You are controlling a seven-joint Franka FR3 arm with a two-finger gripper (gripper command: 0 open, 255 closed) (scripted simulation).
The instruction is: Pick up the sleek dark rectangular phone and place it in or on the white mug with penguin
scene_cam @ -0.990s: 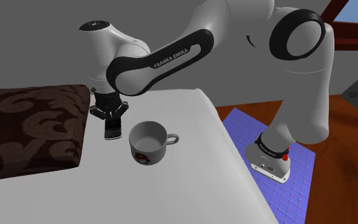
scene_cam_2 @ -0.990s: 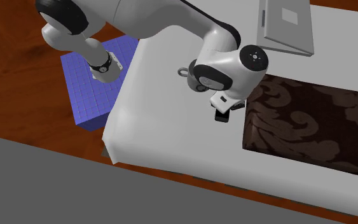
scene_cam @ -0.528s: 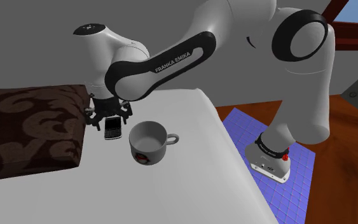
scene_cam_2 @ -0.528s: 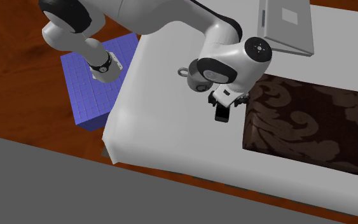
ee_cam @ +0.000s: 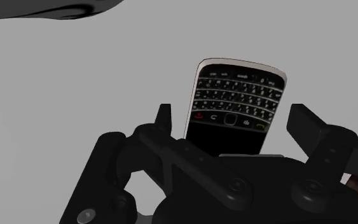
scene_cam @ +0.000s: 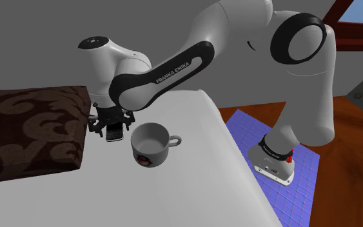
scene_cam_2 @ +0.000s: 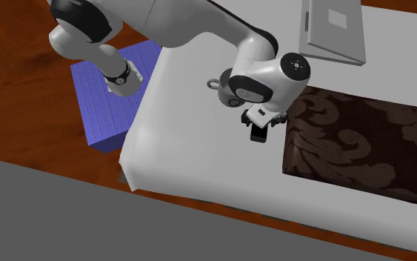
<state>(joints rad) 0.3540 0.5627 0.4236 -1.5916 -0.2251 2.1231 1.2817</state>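
The lower end of the black keypad phone is hidden from us behind the black two-finger gripper. In the second exterior view the white arm wrist covers part of the white mug but not its handle. Its print is too small for us to tell.

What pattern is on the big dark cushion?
The dark brown cushion bears paler swirling scrolls, clearest in the second exterior view.

Light is coming in flat and even, mostly from above: the arm is shading bright on top, greyer underneath. The white surface is rendering dull grey. Wrist view is running dim, with the black gripper showing almost as a silhouette.
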